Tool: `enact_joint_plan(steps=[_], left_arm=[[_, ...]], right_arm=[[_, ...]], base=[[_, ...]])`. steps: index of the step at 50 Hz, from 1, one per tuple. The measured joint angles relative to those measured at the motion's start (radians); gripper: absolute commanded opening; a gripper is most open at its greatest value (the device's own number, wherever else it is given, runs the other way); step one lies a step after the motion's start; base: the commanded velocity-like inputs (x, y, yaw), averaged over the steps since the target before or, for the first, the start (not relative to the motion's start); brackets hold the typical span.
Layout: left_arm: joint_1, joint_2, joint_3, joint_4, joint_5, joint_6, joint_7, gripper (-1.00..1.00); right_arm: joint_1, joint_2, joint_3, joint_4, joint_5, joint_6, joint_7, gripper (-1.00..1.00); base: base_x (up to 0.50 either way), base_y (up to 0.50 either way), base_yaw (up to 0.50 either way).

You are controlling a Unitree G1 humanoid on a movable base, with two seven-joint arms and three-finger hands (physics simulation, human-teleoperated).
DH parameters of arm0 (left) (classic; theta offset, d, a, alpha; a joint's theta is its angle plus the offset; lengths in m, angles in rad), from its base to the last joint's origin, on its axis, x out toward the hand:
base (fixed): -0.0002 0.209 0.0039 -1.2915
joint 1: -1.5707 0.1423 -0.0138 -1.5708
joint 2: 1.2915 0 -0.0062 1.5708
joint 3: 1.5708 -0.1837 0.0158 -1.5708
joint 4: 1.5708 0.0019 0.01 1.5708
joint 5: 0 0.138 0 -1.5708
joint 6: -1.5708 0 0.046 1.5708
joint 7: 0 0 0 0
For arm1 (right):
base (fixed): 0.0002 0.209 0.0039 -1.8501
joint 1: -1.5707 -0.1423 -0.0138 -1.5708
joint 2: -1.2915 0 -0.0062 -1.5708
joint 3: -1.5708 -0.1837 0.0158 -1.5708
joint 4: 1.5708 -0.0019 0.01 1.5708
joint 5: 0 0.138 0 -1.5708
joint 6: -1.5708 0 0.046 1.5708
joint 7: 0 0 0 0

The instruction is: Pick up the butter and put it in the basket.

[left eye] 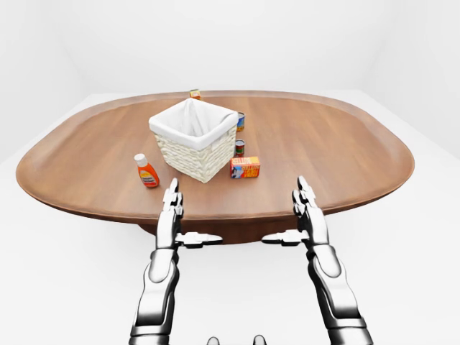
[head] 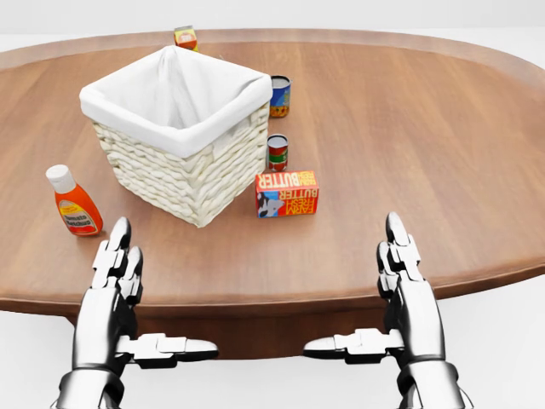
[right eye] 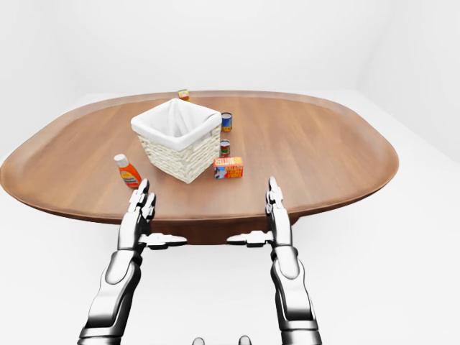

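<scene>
White walls and a pale floor surround an oval wooden table [left eye: 338,144], on which all the task's things are set out. Nothing of the task is judged to be done yet: the butter [head: 287,193] — a small printed box — lies on the tabletop, untouched, and the basket [head: 174,136], a woven one with a white cloth liner, appears empty as far as its inside can be seen. Reaching, grasping, lifting and dropping are all left.

In the head view the butter is found just to the right of the basket's lower corner, near it but seemingly not touching. Both hands are held at the table's near edge, below the butter in that view. The right hand [head: 407,294] is placed lower and to the right of the box, apart from it; the left hand [head: 115,290] is lower and well to the left, nearer an orange bottle [head: 75,202]. Each hand is spread, fingers extended and thumb turned inward — nothing is held.

Two small cans [head: 278,152] are seen above the butter, and a further small box [head: 185,37] at the far rim.
</scene>
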Motion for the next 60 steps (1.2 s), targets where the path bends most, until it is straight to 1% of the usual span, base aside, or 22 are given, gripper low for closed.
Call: enact_joint_plan(steps=[4,8,13,17,18,22,28,29,35,43,50,60], left_arm=[[0.005,0.004,0.008,-0.019,-0.003,0.001,-0.005,1.0],[0.008,0.006,0.018,-0.046,-0.012,0.015,-0.006,1.0],[0.005,0.012,0.031,-0.08,-0.018,0.046,-0.004,1.0],[-0.005,0.022,0.042,-0.116,-0.01,0.086,-0.003,1.0],[-0.008,0.024,0.046,-0.126,-0.008,0.088,-0.003,1.0],[-0.022,0.032,0.059,-0.169,-0.001,0.088,-0.004,1.0],[-0.043,0.045,0.082,-0.221,0.004,0.088,-0.006,1.0],[-0.047,0.047,0.087,-0.229,0.004,0.088,-0.006,1.0],[-0.064,0.061,0.109,-0.267,0.009,0.088,-0.007,1.0],[-0.064,0.069,0.125,-0.323,0.025,0.088,-0.014,1.0],[-0.065,0.072,0.131,-0.358,0.041,0.088,-0.022,1.0],[-0.063,0.072,0.134,-0.379,0.056,0.088,-0.032,1.0]], right_arm=[[0.005,-0.007,-0.016,-0.003,0.008,-0.007,0.016,1.0],[0.009,-0.014,-0.029,-0.013,0.017,-0.007,0.031,1.0],[0.013,-0.022,-0.04,-0.035,0.015,-0.007,0.05,1.0],[0.012,-0.028,-0.049,-0.065,0.01,0.009,0.064,1.0],[0.011,-0.03,-0.051,-0.075,0.009,0.015,0.067,1.0],[0.006,-0.036,-0.059,-0.115,-0.002,0.04,0.077,1.0],[-0.004,-0.041,-0.071,-0.189,-0.01,0.096,0.093,1.0],[-0.005,-0.042,-0.072,-0.2,-0.01,0.098,0.095,1.0],[-0.019,-0.045,-0.083,-0.268,-0.008,0.098,0.101,1.0],[-0.038,-0.049,-0.096,-0.337,0.0,0.098,0.099,1.0],[-0.048,-0.052,-0.104,-0.37,0.01,0.098,0.093,1.0],[-0.048,-0.053,-0.106,-0.383,0.016,0.098,0.094,1.0]], base=[[0.0,0.0,0.0],[0.0,0.0,0.0],[0.0,0.0,0.0],[0.0,0.0,0.0],[0.0,0.0,0.0],[0.0,0.0,0.0],[0.0,0.0,0.0],[0.0,0.0,0.0],[0.0,0.0,0.0],[0.0,0.0,0.0],[0.0,0.0,0.0],[0.12,0.18,0.0]])
